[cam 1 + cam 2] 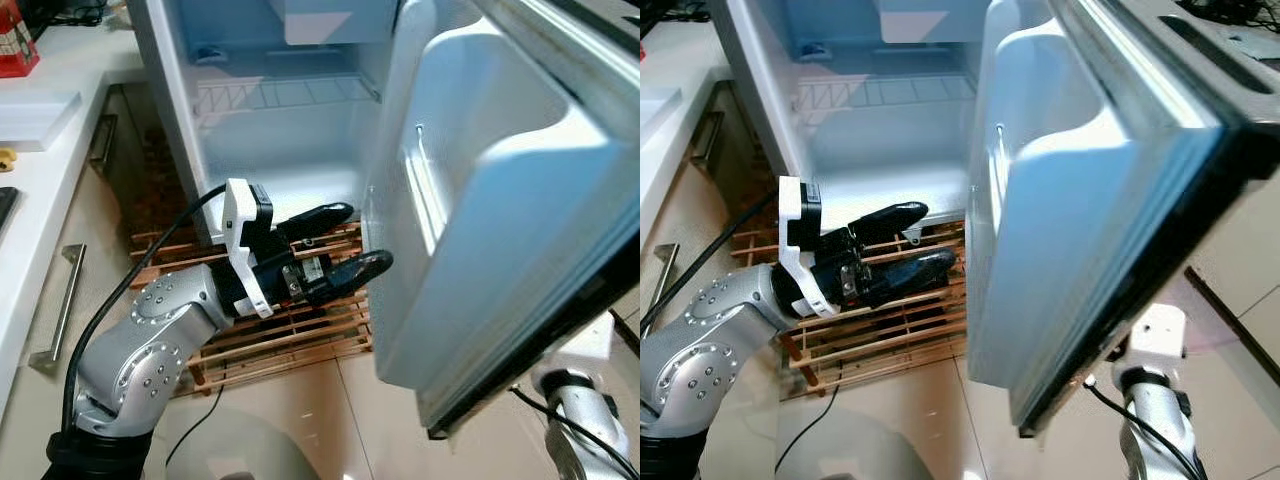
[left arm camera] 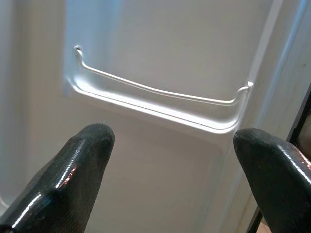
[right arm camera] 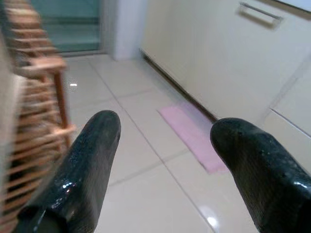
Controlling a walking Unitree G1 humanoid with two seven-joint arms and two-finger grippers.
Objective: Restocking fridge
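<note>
Tabletop [image 1: 50, 170], white, runs along the left edge, with a red box [image 1: 15, 45] at its far corner, a white slab [image 1: 40, 118] nearer, and cabinet fronts with metal handles [image 1: 62, 305] below it. Next to the right stands the fridge [image 1: 270, 150], open, its pale interior showing a wire shelf [image 1: 285, 95] across the middle and a bare floor beneath. A wooden slatted rack [image 1: 290, 335] lies on the tiled floor [image 1: 330, 420] in front of the fridge's lower edge.

The left pincer [image 1: 348, 240] reaches over that rack from the silver left arm [image 1: 150, 340], its two black fingers [image 1: 325, 215] spread apart and holding nothing, the tips just beside the inner face of the fridge door [image 1: 490, 200]. From the left wrist, the fingers frame a door bin with a thin wire rail [image 2: 160, 92] across it.

The door swings wide toward the right, its white liner facing the fridge and its dark edge seal nearest the camera. To the right of the door's lower corner sits the right arm [image 1: 575, 420]. The right pincer [image 3: 165, 145] is spread too, empty, pointing over the floor tiles toward a pink mat [image 3: 194, 136] by a cream cabinet wall [image 3: 218, 53].
</note>
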